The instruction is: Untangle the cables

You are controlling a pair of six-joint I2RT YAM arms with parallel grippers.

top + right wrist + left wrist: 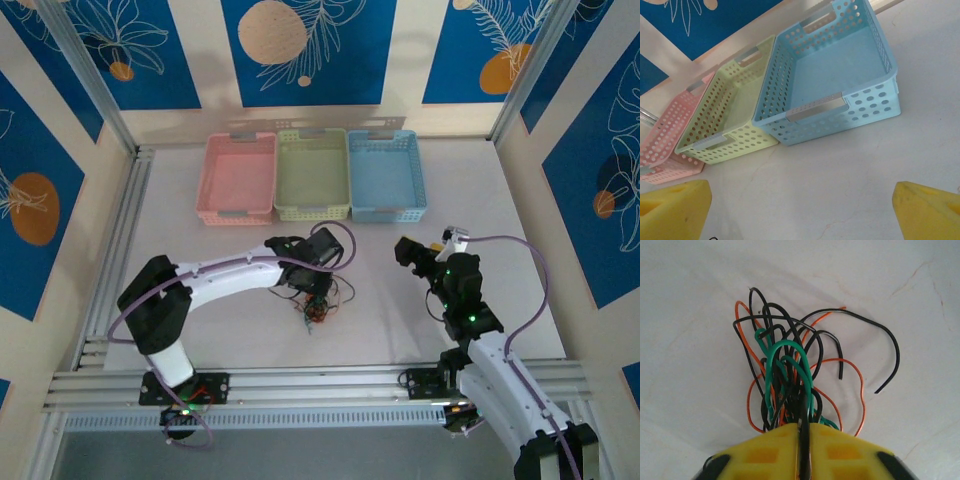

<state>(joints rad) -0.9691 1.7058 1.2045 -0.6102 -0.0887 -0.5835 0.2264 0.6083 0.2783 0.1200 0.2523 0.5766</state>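
Right now your left gripper (803, 452) is clamped tight on the cables (790, 370). The tangle of black, orange and green loops fans out over the white table (685, 340) just ahead of its tips. One black strand runs into the seam between the jaws, though which others are pinched is hard to tell. Your right gripper (801, 207) stands wide apart, holding nothing, well away from the tangle and facing the blue basket (875, 107).
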